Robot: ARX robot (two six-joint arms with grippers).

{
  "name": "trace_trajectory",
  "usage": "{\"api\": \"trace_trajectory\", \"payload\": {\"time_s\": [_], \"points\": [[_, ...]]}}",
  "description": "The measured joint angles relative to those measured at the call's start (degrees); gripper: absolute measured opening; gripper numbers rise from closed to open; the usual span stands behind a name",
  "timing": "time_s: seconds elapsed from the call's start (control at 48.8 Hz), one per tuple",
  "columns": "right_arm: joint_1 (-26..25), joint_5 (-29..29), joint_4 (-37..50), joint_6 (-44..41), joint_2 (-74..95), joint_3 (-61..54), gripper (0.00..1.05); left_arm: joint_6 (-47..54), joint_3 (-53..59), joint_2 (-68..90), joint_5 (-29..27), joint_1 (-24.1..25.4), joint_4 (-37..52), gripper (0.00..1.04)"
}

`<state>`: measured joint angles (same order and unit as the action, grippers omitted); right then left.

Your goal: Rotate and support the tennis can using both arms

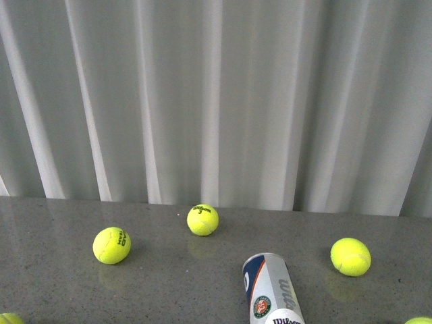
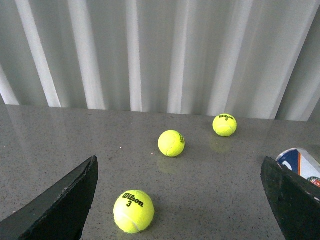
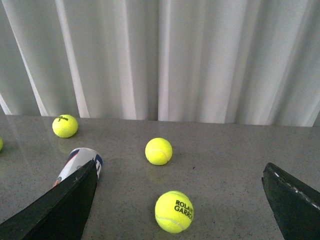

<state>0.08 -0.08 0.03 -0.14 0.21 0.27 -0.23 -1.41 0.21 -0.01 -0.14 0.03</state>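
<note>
Front camera: on body, low over table (image 1: 54, 290), facing curtain (image 1: 216, 101); can (image 1: 273, 290) close, cut by lower edge.
Left wrist camera: behind left claw (image 2: 178, 162), looks out between wide-set fingers (image 2: 65, 200) at same curtain; can end just outside one finger.
Right wrist camera: likewise behind right claw (image 3: 180, 165); can partly behind opposite finger.
All share can, probably ball (image 1: 202, 219) beyond it.

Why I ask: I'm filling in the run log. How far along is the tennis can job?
Done: nothing visible. The tennis can lies on its side on the table, and the front view shows no gripper on it. In hand: the left gripper and right gripper are both open, with the can at the edge of each wrist view. Left: gripping, rotating and supporting the can with both arms.
</note>
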Motion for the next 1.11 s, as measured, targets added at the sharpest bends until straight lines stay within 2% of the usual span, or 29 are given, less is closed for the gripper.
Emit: {"api": "trace_trajectory", "payload": {"time_s": [0.451, 0.472, 0.513, 0.554, 0.615, 0.697, 0.8, 0.903, 1.108], "points": [[0.00, -0.04, 0.00, 0.00, 0.02, 0.00, 0.98, 0.00, 0.00, 0.00, 0.00, 0.00, 0.00, 0.98], [-0.55, -1.90, -1.88, 0.68, 0.83, 0.61, 0.98, 0.00, 0.00, 0.00, 0.00, 0.00, 0.00, 0.98], [-2.47, -6.97, -8.57, 2.64, 5.25, 3.56, 0.98, 0.00, 0.00, 0.00, 0.00, 0.00, 0.00, 0.98], [-3.63, -9.14, -9.60, 3.78, 9.81, 5.16, 0.98, 0.00, 0.00, 0.00, 0.02, 0.00, 0.00, 0.98], [-3.56, -8.46, -8.13, 4.63, 17.79, 8.22, 0.98, 0.00, 0.00, 0.00, 0.00, 0.00, 0.00, 0.98], [-0.90, -8.09, -8.52, 6.29, 31.69, 15.10, 0.98, 0.00, 0.00, -0.02, -0.02, 0.00, 0.00, 0.98], [2.12, -11.08, -11.08, 11.30, 46.75, 23.19, 0.98, 0.00, 0.00, -0.02, 0.00, 0.00, 0.00, 0.98], [5.90, -11.21, -9.14, 16.04, 64.94, 32.89, 0.98, 0.00, 0.00, -0.02, -0.02, 0.00, 0.00, 0.98], [10.45, -12.24, -8.74, 17.99, 91.08, 48.41, 0.98, 0.00, 0.00, -0.02, 0.00, 0.00, 0.00, 0.98]]}}
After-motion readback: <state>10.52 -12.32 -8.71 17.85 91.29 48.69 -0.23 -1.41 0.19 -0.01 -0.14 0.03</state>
